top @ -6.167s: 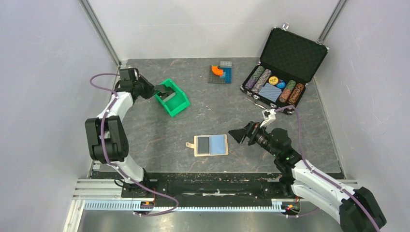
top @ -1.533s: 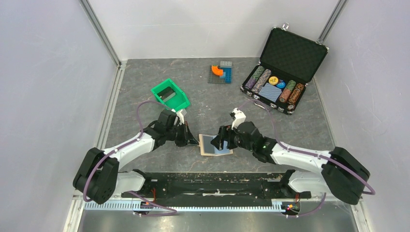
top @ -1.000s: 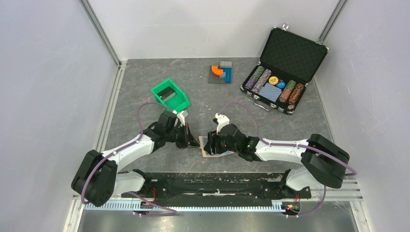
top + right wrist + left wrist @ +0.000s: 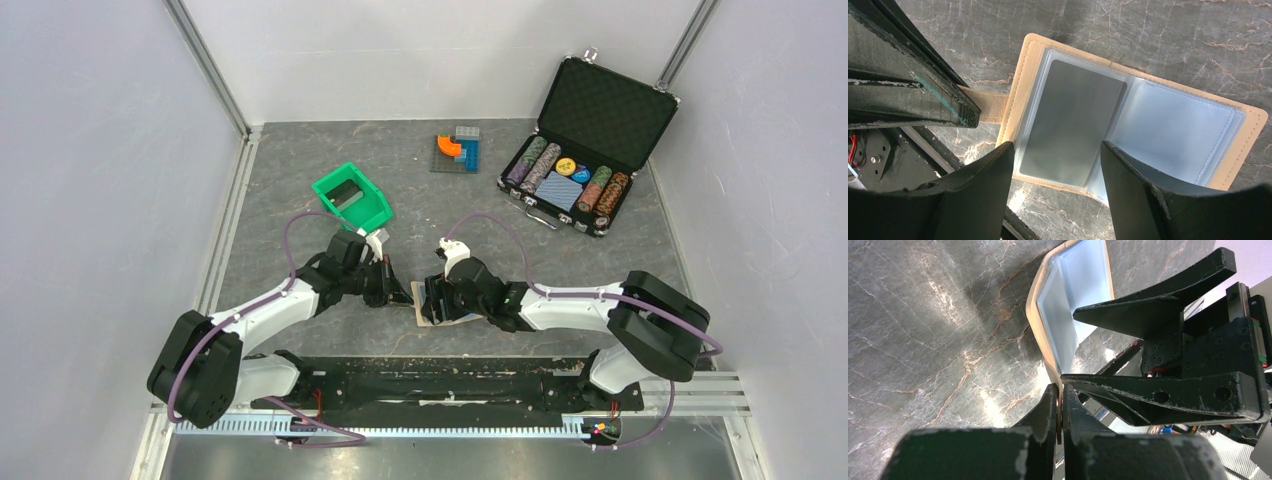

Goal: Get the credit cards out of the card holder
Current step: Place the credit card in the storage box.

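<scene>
The card holder (image 4: 1233, 150) lies spread open on the grey table, tan-edged with light blue pockets. One dark grey credit card (image 4: 1070, 125) sits in its left pocket; the right pocket (image 4: 1173, 135) looks empty. My left gripper (image 4: 1059, 410) is shut on the holder's tan strap tab (image 4: 990, 107), low at the table. My right gripper (image 4: 1055, 165) is open just above the holder, one finger on either side of the card's near end. In the top view the right gripper (image 4: 432, 300) hides most of the holder (image 4: 419, 300), and the left gripper (image 4: 402, 291) sits at its left edge.
A green bin (image 4: 352, 200) with a dark item inside stands behind the left arm. An open black chip case (image 4: 585, 150) is at the back right. Orange and blue blocks (image 4: 457, 150) lie at the back middle. The base rail (image 4: 430, 370) runs just in front of the holder.
My right gripper has shifted a little left over the holder's card side and its jaws have closed partway. The left gripper has stayed shut on the strap tab.
</scene>
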Robot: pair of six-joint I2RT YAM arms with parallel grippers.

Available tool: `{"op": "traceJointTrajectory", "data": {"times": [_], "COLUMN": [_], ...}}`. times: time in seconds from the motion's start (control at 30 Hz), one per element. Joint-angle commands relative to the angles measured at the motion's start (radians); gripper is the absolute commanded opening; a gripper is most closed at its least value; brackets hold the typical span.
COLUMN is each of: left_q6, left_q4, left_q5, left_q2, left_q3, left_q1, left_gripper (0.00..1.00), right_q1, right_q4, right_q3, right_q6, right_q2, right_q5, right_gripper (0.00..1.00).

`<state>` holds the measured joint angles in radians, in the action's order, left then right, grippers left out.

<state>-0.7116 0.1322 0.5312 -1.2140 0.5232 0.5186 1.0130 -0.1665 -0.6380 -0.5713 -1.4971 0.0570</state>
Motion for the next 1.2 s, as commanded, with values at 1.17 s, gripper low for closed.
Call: {"op": "traceJointTrajectory", "data": {"times": [1.17], "left_q6": [0.037], "left_q4": [0.070], "left_q5": [-0.014], "left_q2": [0.000], "left_q3": [0.012], "left_q1": [0.006], "left_gripper": [0.02], "right_q1": [0.014], "right_q4": [0.084], "right_q3": [-0.006], "right_q6": [0.029], "right_q2": [0.100], "right_q5": [0.180], "right_gripper": [0.56]}}
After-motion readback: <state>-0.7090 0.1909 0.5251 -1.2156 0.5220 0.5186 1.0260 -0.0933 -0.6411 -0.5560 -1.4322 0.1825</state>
